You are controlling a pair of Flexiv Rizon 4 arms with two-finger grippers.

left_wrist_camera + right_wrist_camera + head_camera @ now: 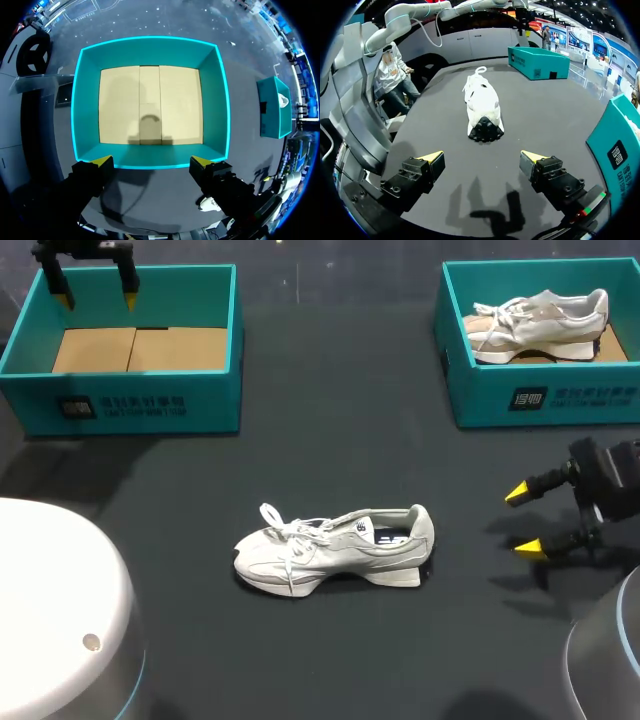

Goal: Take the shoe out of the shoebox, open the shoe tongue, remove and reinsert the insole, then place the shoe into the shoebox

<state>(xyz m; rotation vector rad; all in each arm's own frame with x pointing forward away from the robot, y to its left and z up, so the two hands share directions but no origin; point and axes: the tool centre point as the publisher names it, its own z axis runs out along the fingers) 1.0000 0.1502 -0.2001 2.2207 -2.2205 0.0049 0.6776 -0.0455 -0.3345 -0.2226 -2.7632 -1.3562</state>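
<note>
**White shoe lies out on the table, both pincers open**

The white shoe (335, 550) lies on the dark table (330, 440), near the middle, outside both boxes. In the head view its long side runs across the table. Its toe points to the robot's left and its heel points to the right. The laces lie loose near the toe end. A small dark patch (388, 536) with white marks shows in the shoe's opening. It is too small to read. In the right wrist view the heel faces the pincer and the toe points away (482, 107).

The right pincer (521, 522) is on the heel side of the shoe and well apart from it. Its two yellow tips stand wide open with nothing between them (482, 157).

Two teal boxes sit at the far side of the table. The left shoebox (140, 400) has only a brown cardboard floor (135, 348) inside. The left pincer (97, 300) hangs over this box. It is open and holds nothing (151, 161), and the box (215, 110) shows ahead of its tips.

The right shoebox (540, 395) holds a second shoe (540, 325), also white, with its toe to the left.

Each box has a dark square and dark print (140, 406) on its front wall.
</note>
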